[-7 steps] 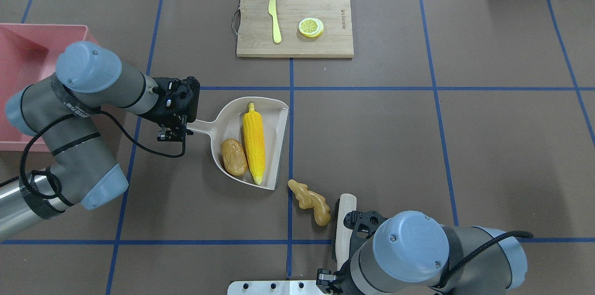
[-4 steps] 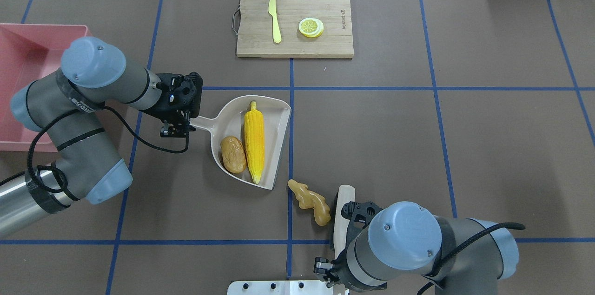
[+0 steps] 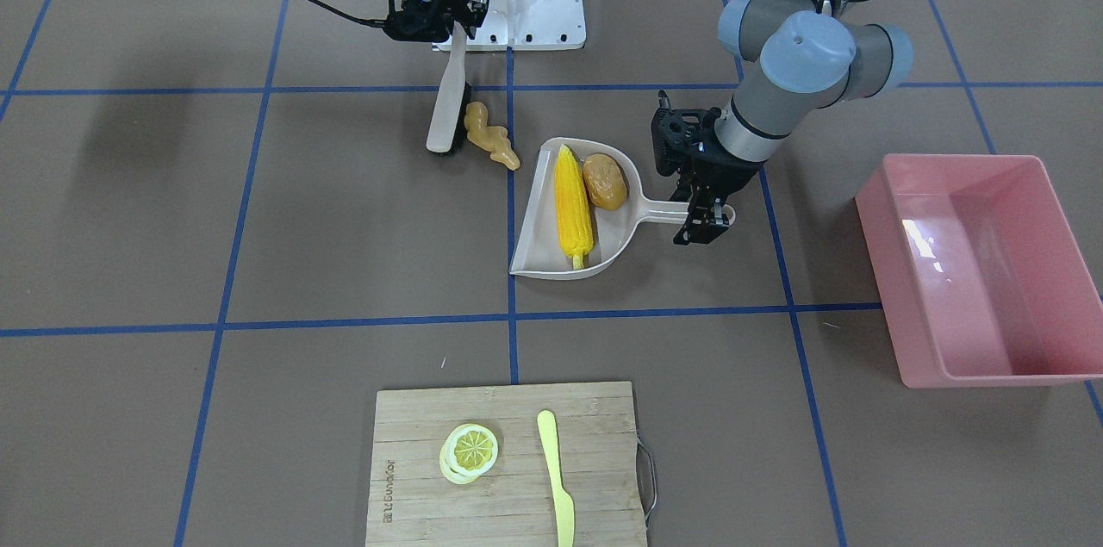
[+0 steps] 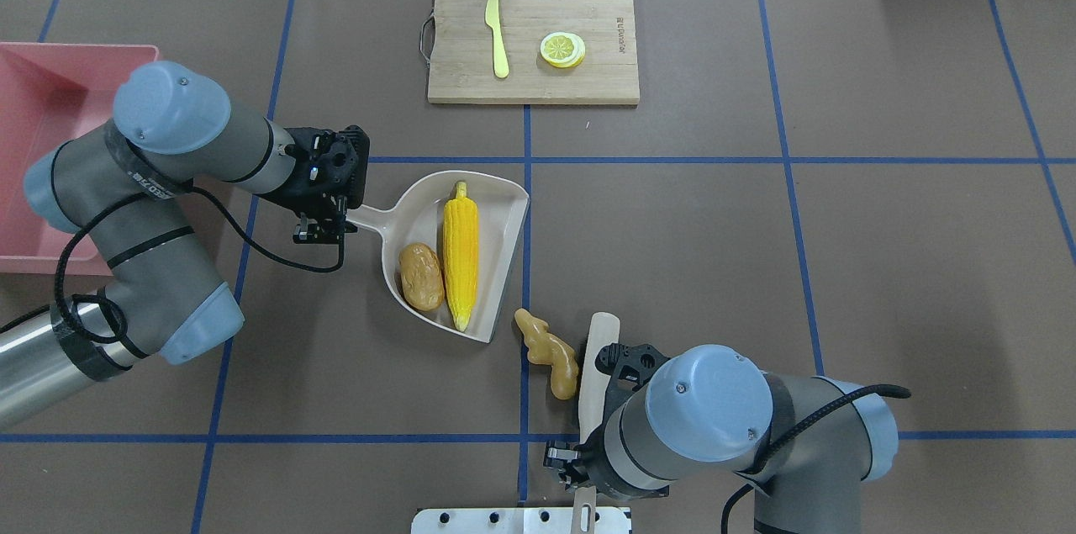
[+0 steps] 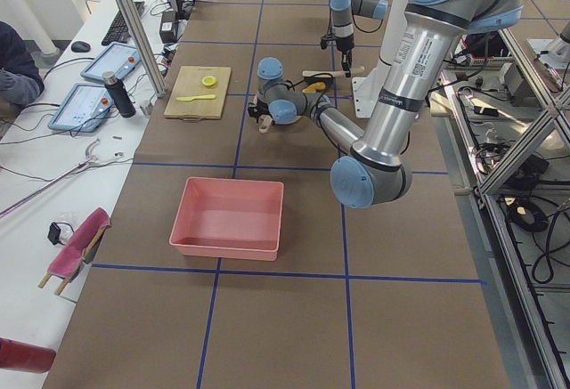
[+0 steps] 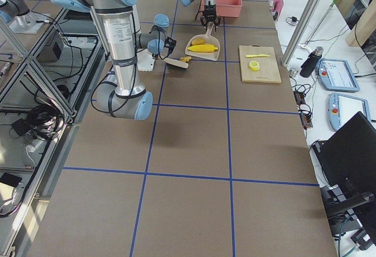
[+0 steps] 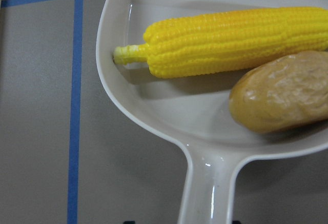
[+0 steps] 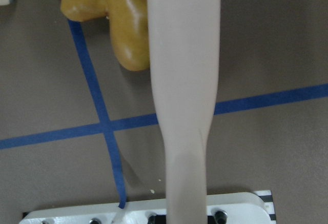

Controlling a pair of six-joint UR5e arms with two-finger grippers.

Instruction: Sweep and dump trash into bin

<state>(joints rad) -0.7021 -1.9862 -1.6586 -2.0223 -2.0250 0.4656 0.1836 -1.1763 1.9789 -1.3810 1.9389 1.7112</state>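
The beige dustpan lies mid-table with the yellow corn cob and the brown potato inside it. My left gripper is half open at the dustpan's handle. The tan ginger root lies on the table just off the pan's open edge. It touches the beige brush, whose handle is held in my shut right gripper. The pink bin stands at the far left, behind my left arm, and nothing shows inside it.
A wooden cutting board at the far middle carries a pale yellow knife and a lemon slice. The white base plate sits at the near edge beside my right arm. Blue tape lines cross the brown table cover.
My right arm has pushed the brush and the ginger root toward the dustpan's open edge. The left arm has shifted the dustpan slightly, with the corn and the potato still in it.
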